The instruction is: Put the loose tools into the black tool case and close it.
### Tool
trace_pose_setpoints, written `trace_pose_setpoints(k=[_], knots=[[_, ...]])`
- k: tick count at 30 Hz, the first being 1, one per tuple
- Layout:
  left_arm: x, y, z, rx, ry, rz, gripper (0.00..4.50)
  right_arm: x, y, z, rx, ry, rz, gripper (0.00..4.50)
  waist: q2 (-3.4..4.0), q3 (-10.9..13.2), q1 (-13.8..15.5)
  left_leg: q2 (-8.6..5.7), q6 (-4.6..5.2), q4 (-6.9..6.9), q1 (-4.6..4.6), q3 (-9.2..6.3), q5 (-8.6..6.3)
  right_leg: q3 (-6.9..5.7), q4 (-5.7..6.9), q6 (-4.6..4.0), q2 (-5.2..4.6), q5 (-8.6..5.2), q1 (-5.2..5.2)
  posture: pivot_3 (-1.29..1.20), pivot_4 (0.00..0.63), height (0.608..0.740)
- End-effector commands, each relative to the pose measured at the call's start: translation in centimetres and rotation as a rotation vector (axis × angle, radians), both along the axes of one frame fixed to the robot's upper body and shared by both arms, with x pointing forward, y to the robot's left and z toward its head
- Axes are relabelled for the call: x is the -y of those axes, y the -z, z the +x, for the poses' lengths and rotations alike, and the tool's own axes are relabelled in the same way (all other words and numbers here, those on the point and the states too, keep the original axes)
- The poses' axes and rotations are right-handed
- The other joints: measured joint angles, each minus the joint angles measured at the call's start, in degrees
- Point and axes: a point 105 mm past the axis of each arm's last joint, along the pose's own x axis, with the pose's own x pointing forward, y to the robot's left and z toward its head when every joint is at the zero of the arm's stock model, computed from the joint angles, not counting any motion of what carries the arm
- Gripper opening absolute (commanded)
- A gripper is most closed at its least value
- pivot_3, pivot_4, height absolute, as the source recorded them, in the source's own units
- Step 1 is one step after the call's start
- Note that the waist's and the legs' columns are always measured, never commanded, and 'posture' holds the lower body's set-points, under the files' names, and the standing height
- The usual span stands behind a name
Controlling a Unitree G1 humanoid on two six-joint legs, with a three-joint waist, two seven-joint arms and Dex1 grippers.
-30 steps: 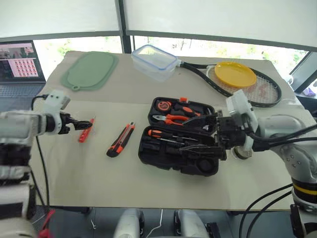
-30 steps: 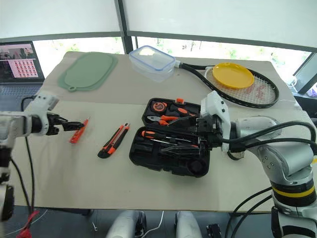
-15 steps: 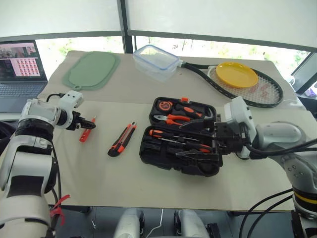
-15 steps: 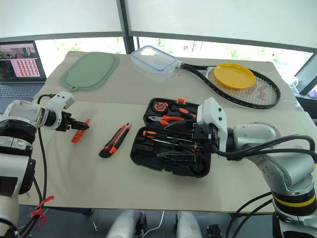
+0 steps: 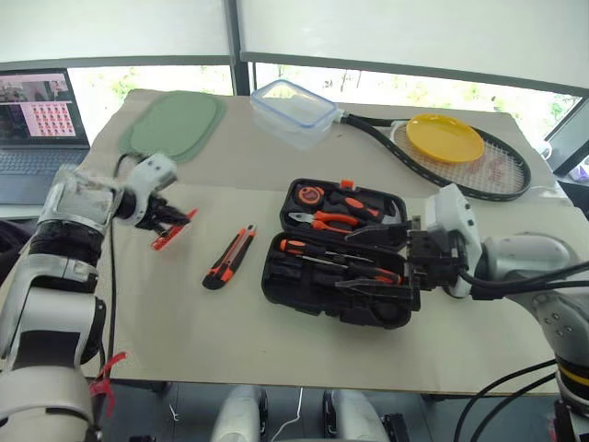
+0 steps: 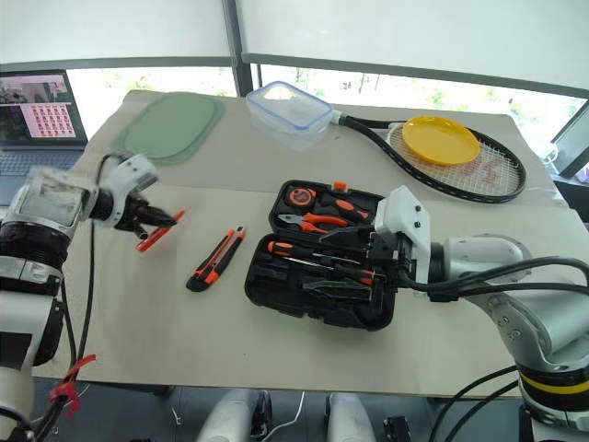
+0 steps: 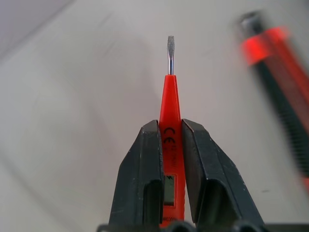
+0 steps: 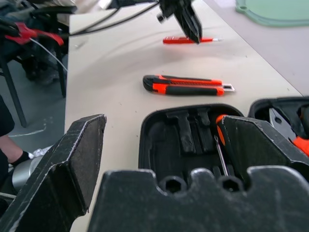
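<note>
Two black fingers (image 7: 140,179) of the left tool (image 5: 171,219) clamp the slim orange screwdriver (image 7: 170,145), plain in the wrist view, tilted above the worktop (image 5: 276,345); the right tool (image 8: 159,159) gapes beside the open black tool case (image 5: 340,267), utility knife (image 5: 229,258) lying between.
</note>
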Motion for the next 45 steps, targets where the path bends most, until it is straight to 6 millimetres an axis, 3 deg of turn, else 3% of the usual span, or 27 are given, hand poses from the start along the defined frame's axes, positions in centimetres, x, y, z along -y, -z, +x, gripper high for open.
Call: trace_pose_setpoints(k=[1, 6, 14, 19, 27, 34, 38, 45], knots=[[5.6, -1.5, -2.2, 0.032, 0.335, 0.031, 0.18, 0.3, -0.9, -0.5, 0.060, 0.013, 0.007, 4.50, 0.01, 0.00, -0.04, -0.04, 0.02, 0.01, 0.01, 0.02, -0.01, 0.03, -0.01, 0.03, 0.00, 0.02, 0.02, 0.00, 0.150, 0.738], [11.0, -0.7, -3.8, 0.019, 0.650, 0.112, 0.18, 0.7, -0.6, -0.6, 0.058, 0.056, 0.011, 4.50, 0.00, 0.00, -0.16, -0.05, 0.15, 0.09, 0.05, 0.01, -0.08, 0.03, -0.14, 0.07, 0.04, 0.02, 0.08, 0.00, 0.150, 0.738], [15.3, 1.4, -4.1, -0.019, 0.826, 0.201, 0.18, 1.1, -0.2, -1.0, 0.053, 0.118, 0.029, 4.50, 0.00, 0.00, -0.30, -0.09, 0.18, 0.14, 0.04, -0.06, -0.09, 0.09, -0.13, 0.09, 0.06, 0.01, 0.09, 0.00, 0.150, 0.738], [16.7, 2.2, -4.6, -0.053, 0.855, 0.223, 0.18, 1.3, 0.3, -1.0, 0.048, 0.146, 0.037, 4.50, 0.01, 0.00, -0.31, -0.10, 0.20, 0.15, 0.02, -0.15, -0.10, 0.08, -0.13, 0.11, 0.06, 0.00, 0.09, 0.00, 0.150, 0.738], [19.1, 3.4, -3.9, -0.086, 0.752, 0.225, 0.18, 1.5, 0.7, -1.1, 0.051, 0.173, 0.044, 4.50, 0.00, 0.00, 0.02, -0.14, 0.30, 0.39, -0.03, -0.35, -0.16, 0.04, -0.09, 0.18, 0.05, -0.02, 0.19, 0.00, 0.150, 0.738], [20.1, 3.8, -4.2, -0.112, 0.698, 0.201, 0.18, 1.7, 0.7, -1.0, 0.056, 0.184, 0.045, 4.50, 0.01, 0.00, -0.23, -0.14, 0.33, 0.47, -0.07, -0.44, -0.18, 0.05, -0.06, 0.19, 0.06, -0.03, 0.18, 0.00, 0.150, 0.738], [19.6, 4.2, -4.2, -0.113, 0.693, 0.224, 0.18, 1.7, 0.6, -0.8, 0.058, 0.186, 0.049, 4.50, 0.01, 0.00, -0.21, -0.15, 0.33, 0.49, -0.08, -0.46, -0.18, 0.04, -0.06, 0.20, 0.06, -0.03, 0.18, 0.00, 0.150, 0.738], [20.0, 4.2, -5.4, -0.140, 0.698, 0.168, 0.18, 1.6, 0.4, -0.1, 0.060, 0.192, 0.057, 4.50, 0.02, 0.00, -0.24, -0.14, 0.33, 0.49, -0.09, -0.47, -0.18, 0.04, -0.05, 0.19, 0.06, -0.03, 0.18, 0.00, 0.150, 0.738]])
